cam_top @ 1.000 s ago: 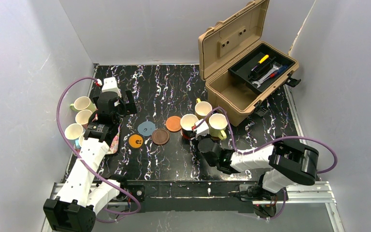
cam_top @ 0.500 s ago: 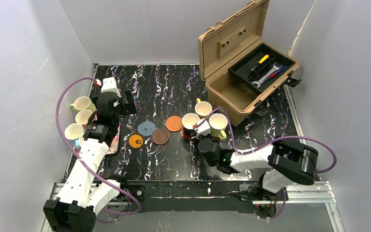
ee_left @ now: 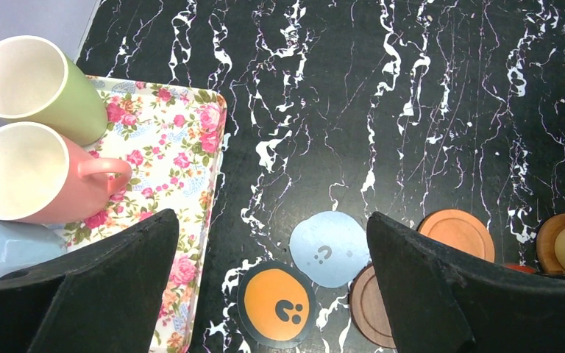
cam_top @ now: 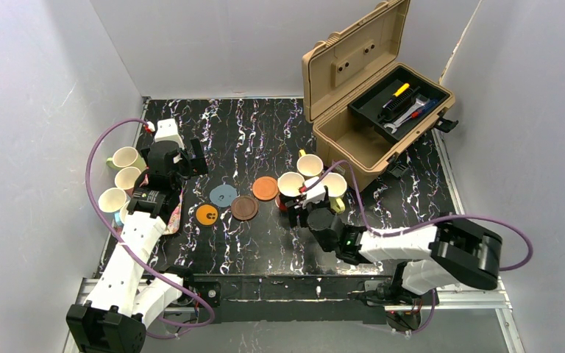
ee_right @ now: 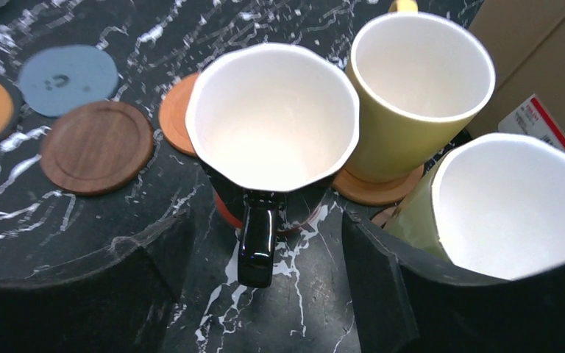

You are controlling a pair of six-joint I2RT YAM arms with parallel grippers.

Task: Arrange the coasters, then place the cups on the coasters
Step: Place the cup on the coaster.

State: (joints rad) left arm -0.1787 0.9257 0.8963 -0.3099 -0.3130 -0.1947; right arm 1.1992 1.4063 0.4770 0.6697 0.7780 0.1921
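Though obscured overhead, red coaster (ee_right: 225,211) under black cup (ee_right: 272,132)

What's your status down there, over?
Left gripper open, hovering over tray edge. Right gripper open, astride handle of black cup, which sits on red coaster. Lime cup close beside.
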